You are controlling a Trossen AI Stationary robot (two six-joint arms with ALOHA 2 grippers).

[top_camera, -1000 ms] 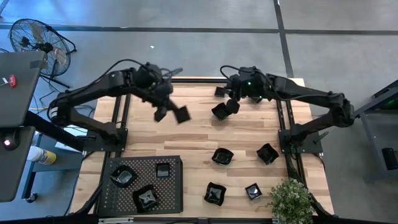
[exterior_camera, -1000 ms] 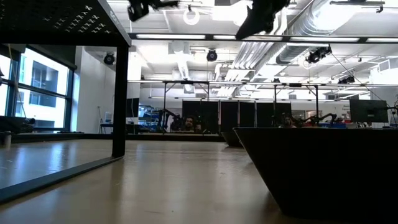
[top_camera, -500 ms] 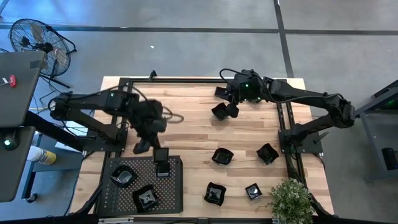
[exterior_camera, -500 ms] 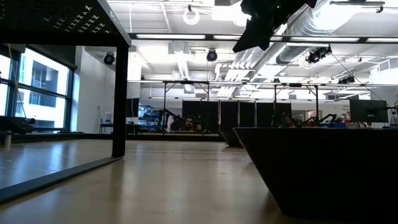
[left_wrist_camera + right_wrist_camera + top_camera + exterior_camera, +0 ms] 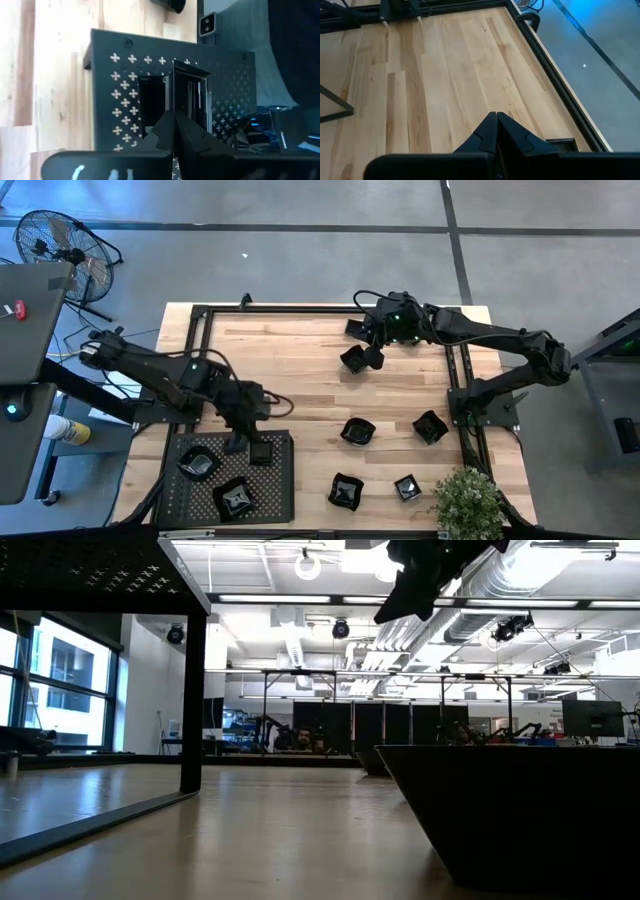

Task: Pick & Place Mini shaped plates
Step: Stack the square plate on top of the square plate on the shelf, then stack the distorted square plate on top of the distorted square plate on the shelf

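1. I saw the wooden table (image 5: 310, 380) carrying the perforated tray (image 5: 190, 490) at its near left corner.
2. My left gripper (image 5: 240, 442) hung over the tray's far right corner, fingers pressed together on a square plate (image 5: 260, 450).
3. My right gripper (image 5: 365, 358), far across the table from the tray, was shut on nothing.
4. Three plates (image 5: 198, 464) lay in the tray; four plates (image 5: 358, 430) sat right of it.

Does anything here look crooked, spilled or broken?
Nothing is broken or spilled. The small black dishes, like this one, lie loose on the wooden table at odd angles, while three sit on the perforated tray.
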